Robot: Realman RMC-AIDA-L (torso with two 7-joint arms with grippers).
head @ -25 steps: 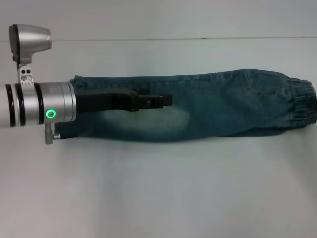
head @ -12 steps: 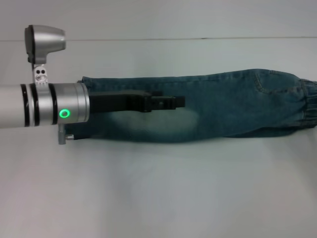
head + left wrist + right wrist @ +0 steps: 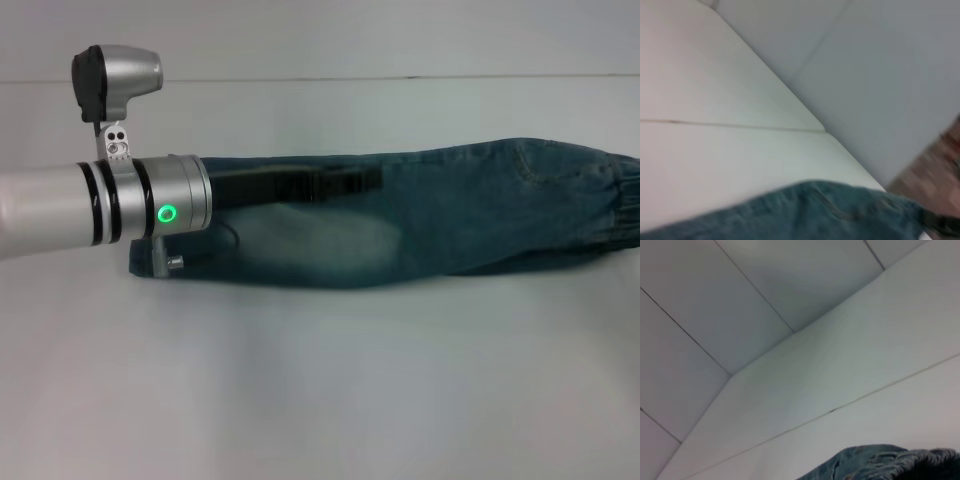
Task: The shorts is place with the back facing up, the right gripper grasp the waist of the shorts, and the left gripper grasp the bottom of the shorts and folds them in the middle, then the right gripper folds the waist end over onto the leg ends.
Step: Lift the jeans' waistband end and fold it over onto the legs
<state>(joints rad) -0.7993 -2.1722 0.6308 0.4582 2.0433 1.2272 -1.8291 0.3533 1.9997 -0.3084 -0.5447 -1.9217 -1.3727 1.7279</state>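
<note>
- A plain white bench [image 3: 320, 380] runs up to a pale panelled wall; nothing else is on it that I can see.
- The shorts [image 3: 450, 220] lie folded lengthwise into one long narrow strip, the long axis running across the bench from side to side.
- The puckered waist of the shorts [image 3: 625, 215] is at the strip's right end, at the edge of the head view; the right wrist view shows those gathers [image 3: 910, 460] close below its camera.
- The bottom of the shorts [image 3: 150, 265] is at the opposite, left end, partly hidden under the silver arm.
- The left tool [image 3: 365, 183] lies over the leg half, pointing along the strip toward the waist; I cannot tell whether its fingers are apart or together, but they hold no cloth.
- The right tool itself shows at the right edge of the left wrist view. Judging by its camera it is at the waist end, so it is the nearer arm for carrying the waist along the strip onto the hems.
</note>
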